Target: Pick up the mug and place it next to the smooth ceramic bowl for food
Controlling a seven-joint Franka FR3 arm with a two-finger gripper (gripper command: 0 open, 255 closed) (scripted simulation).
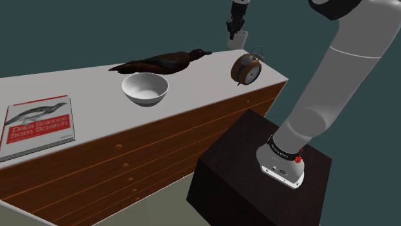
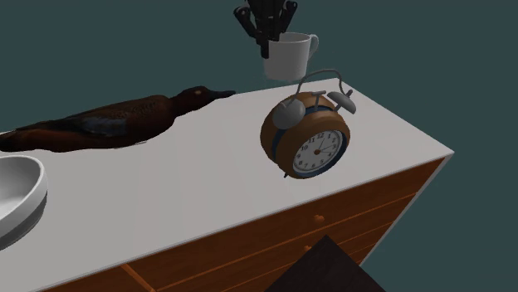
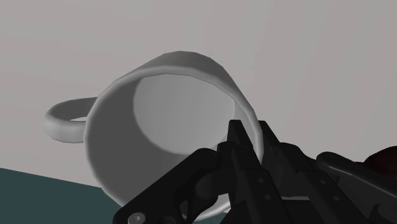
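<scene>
A white mug (image 1: 238, 40) hangs in the air above the far end of the white-topped dresser (image 1: 96, 112), behind the alarm clock. My black gripper (image 1: 234, 28) is shut on its rim from above. In the second exterior view the mug (image 2: 289, 56) is upright with its handle away from the gripper (image 2: 266, 37). In the wrist view the fingers (image 3: 240, 141) clasp the mug's wall (image 3: 159, 121), one inside and one outside. The white bowl (image 1: 145, 88) stands on the dresser well toward the shoulder view's left of the mug, and its edge (image 2: 18, 192) appears in the second exterior view.
A dark duck figure (image 1: 160, 62) lies behind the bowl. A brown alarm clock (image 1: 246, 68) stands near the dresser's end, just below the mug. A book (image 1: 35, 123) lies at the shoulder view's left. The dark stand (image 1: 257, 167) sits in front of the drawers.
</scene>
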